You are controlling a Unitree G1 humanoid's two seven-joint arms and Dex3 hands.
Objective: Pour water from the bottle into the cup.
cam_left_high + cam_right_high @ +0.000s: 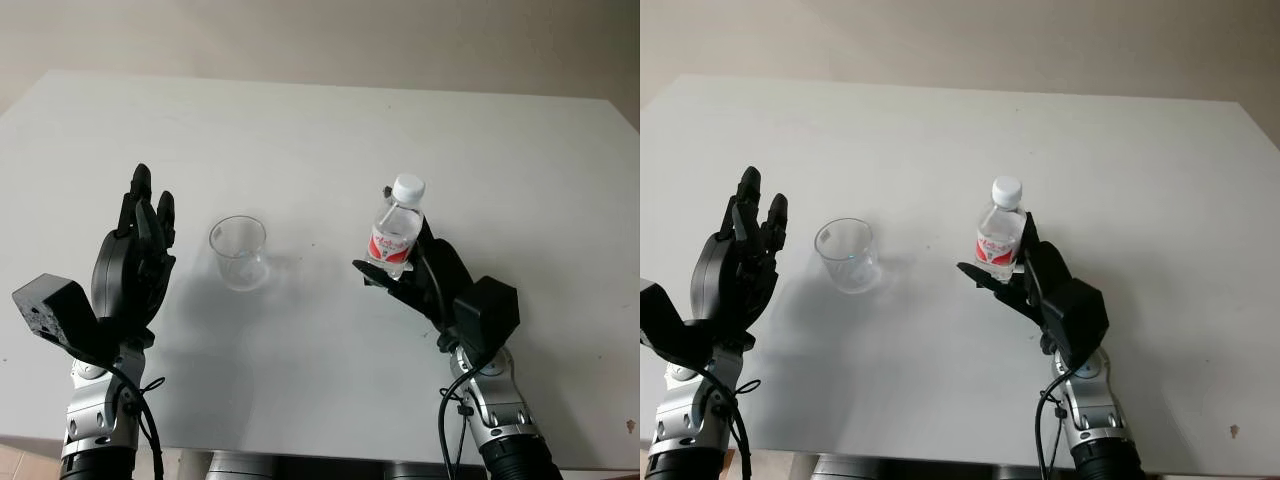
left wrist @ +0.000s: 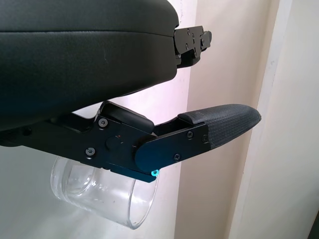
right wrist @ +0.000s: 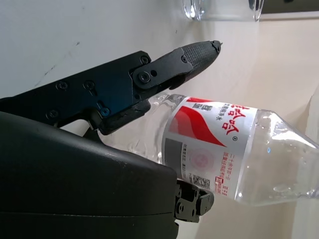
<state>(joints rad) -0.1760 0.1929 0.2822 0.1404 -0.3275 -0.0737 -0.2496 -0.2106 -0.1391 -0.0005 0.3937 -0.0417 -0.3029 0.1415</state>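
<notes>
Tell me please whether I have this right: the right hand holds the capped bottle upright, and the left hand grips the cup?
Not quite. The left hand is open beside the cup, not gripping it; the left eye view shows a gap between them. The right hand is opening around the bottle, not gripping it; the bottle is upright, cap on.

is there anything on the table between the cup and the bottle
No. In the left eye view, only bare white table separates the cup from the bottle, which the right hand is opening around.
</notes>
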